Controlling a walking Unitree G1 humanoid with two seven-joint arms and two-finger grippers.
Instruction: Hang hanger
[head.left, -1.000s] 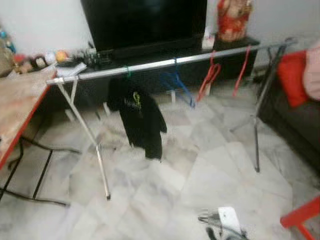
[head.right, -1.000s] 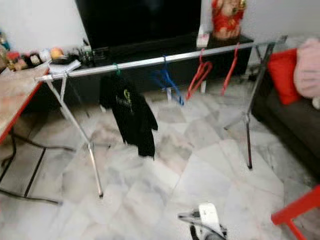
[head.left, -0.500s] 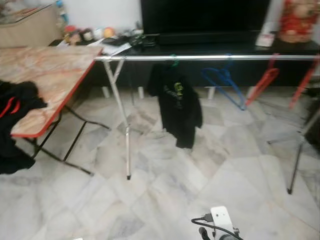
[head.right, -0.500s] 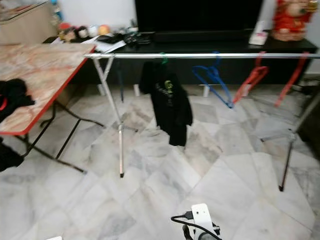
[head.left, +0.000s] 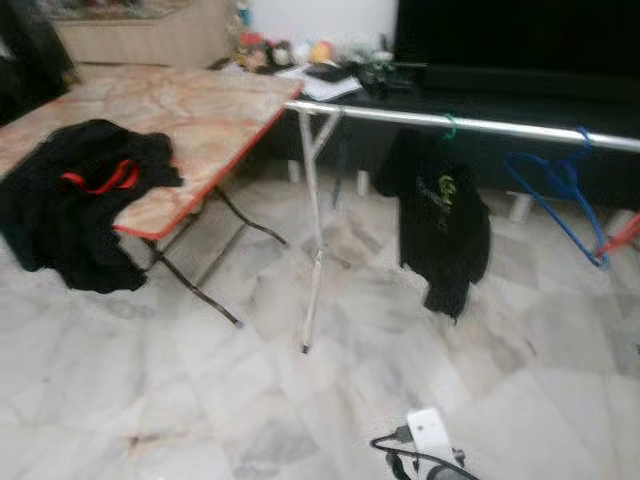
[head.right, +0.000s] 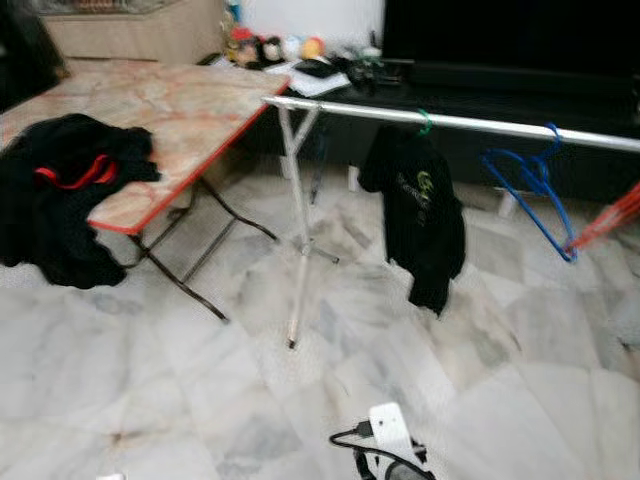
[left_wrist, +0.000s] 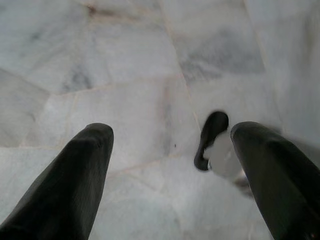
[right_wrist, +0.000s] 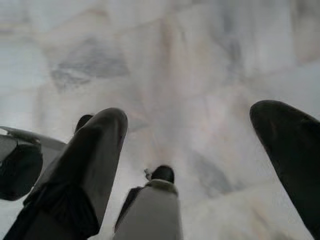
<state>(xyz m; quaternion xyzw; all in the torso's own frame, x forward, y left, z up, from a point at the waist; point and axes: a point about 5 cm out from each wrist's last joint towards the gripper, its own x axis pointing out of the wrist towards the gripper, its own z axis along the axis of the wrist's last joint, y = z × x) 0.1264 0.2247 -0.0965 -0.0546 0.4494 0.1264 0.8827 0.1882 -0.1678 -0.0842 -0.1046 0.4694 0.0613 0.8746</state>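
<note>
Hanger red, on black clothes atop table; L gripper & R gripper both open, floor-pointed.

Head stereo pair: 2 eyes looking forward and down, both sharing the clothes rail. 2 wrist cameras: each faces the marble floor below that rail, nearer.

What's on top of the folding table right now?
A heap of black clothing with a red hanger lying on it, partly draped over the table edge. What lies beneath it is covered.
</note>
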